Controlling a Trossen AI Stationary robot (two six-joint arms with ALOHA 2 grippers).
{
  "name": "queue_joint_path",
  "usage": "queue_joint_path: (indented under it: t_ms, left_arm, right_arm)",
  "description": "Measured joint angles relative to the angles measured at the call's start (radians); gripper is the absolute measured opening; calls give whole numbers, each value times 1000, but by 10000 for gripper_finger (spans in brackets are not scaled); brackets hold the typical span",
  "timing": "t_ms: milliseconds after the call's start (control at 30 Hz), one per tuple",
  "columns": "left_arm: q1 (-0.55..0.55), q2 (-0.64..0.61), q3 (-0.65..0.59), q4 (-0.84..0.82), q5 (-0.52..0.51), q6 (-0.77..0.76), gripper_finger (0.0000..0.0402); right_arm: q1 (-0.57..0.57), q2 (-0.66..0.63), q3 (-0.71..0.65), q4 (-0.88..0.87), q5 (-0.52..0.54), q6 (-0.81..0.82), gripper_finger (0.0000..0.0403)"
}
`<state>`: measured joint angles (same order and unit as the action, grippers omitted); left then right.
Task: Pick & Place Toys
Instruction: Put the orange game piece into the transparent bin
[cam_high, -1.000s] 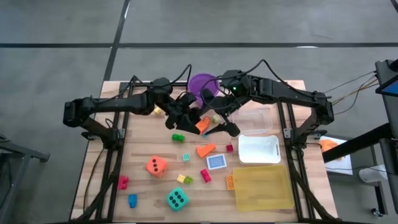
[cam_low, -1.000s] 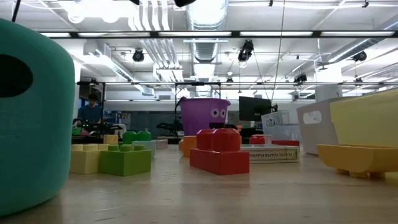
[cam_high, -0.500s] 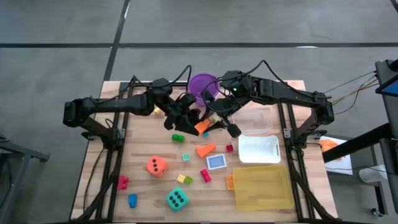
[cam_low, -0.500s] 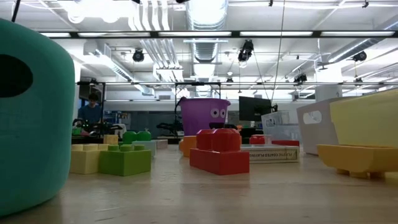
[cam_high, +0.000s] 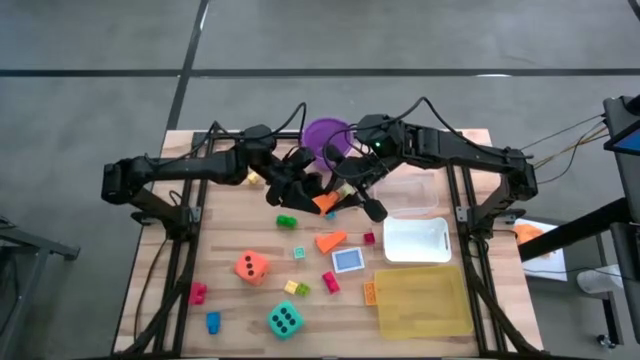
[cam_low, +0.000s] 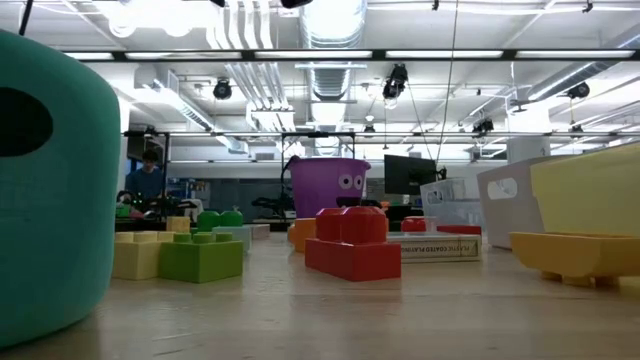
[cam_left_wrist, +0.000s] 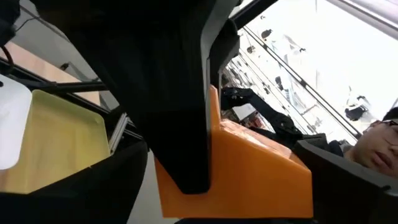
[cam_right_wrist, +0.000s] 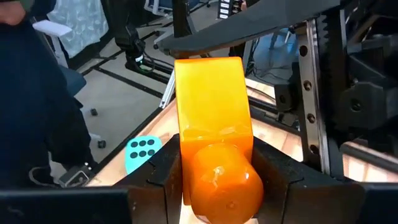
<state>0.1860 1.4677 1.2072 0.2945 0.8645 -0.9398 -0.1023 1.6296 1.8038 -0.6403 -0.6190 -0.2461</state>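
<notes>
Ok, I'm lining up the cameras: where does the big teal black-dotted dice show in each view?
High view: the teal black-dotted dice lies low in the picture, just left of centre.
Low view: huge, filling the left edge.
Left wrist view: not in it.
Right wrist view: small, on the table behind the orange plastic block, at.
Shared landmark: that orange plastic block, in the high and both wrist views.

You'll find almost nothing legible here. The flat card box (cam_low: 440, 247) behind the red block (cam_low: 352, 245) in the low view carries a line of dark capitals along its edge, readable in part: "PLASTIC COATED". Nothing else shows readable lettering.
</notes>
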Motion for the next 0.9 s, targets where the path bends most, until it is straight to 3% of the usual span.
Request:
queue_joint_path:
  t_ms: [467, 667, 900]
  left_arm:
    - [58, -104, -1, -122, -7, -58, 364]
    - [92, -183, -2, -321, -35, 27, 364]
    - [95, -268, -2, -611, -184, 154, 364]
  right_arm:
    - [-1, -68, 0, 7, 18, 136, 127]
    - [-4, -89, 0, -23, 102, 174, 127]
    - [-42, -136, -18, -143, 262, 293, 127]
